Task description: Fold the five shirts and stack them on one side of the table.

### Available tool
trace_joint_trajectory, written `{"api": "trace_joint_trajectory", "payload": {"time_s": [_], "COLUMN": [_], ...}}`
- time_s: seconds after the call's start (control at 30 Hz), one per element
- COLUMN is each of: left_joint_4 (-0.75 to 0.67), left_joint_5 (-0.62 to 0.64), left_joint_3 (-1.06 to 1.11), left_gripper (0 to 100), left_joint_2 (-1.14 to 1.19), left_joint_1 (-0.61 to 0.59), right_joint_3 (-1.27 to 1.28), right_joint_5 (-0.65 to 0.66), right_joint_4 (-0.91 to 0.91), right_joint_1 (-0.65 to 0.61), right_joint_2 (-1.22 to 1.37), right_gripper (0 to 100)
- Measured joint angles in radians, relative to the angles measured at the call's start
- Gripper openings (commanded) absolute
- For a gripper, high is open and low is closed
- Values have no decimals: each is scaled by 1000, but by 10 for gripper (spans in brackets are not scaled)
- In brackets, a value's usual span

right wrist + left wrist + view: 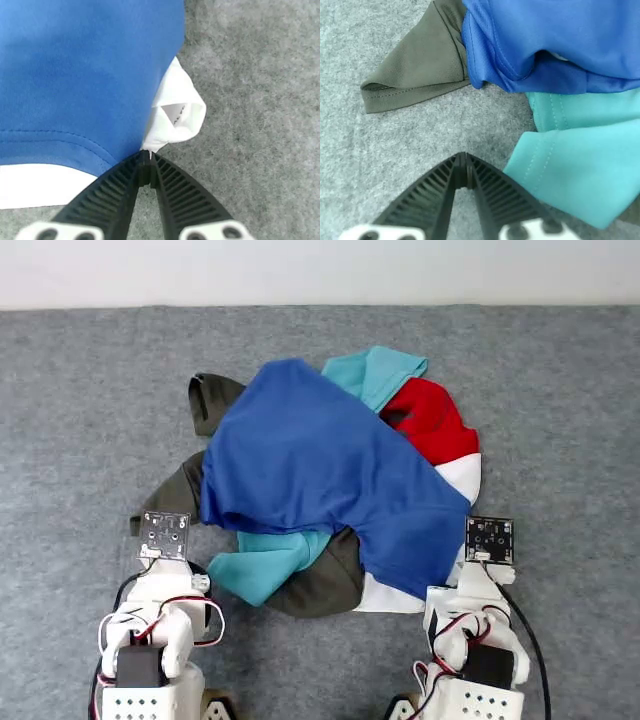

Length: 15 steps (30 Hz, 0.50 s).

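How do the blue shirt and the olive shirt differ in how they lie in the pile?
The blue shirt lies on top of the heap; the olive shirt sits beneath it. The blue shirt shows most of its surface, while the olive shirt peeks out only in patches at the heap's edges. Both are unfolded and crumpled on the table.

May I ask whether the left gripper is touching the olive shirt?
Apart: the left wrist view shows bare table between the left gripper and the olive shirt.
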Motion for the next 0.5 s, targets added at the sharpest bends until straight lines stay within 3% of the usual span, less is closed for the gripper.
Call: {"api": "trace_joint_trajectory", "payload": {"time_s": [0.5], "left_joint_4": [0], "left_joint_5": [0], "left_joint_3": [0], "left_gripper": [8], "left_joint_2": [0], "left_joint_1": [6], "right_joint_3": [0], "right_joint_5": [0], "right_joint_4": [0], "right_joint_1": [0], "right_joint_2": [0], "right_gripper": [9]}}
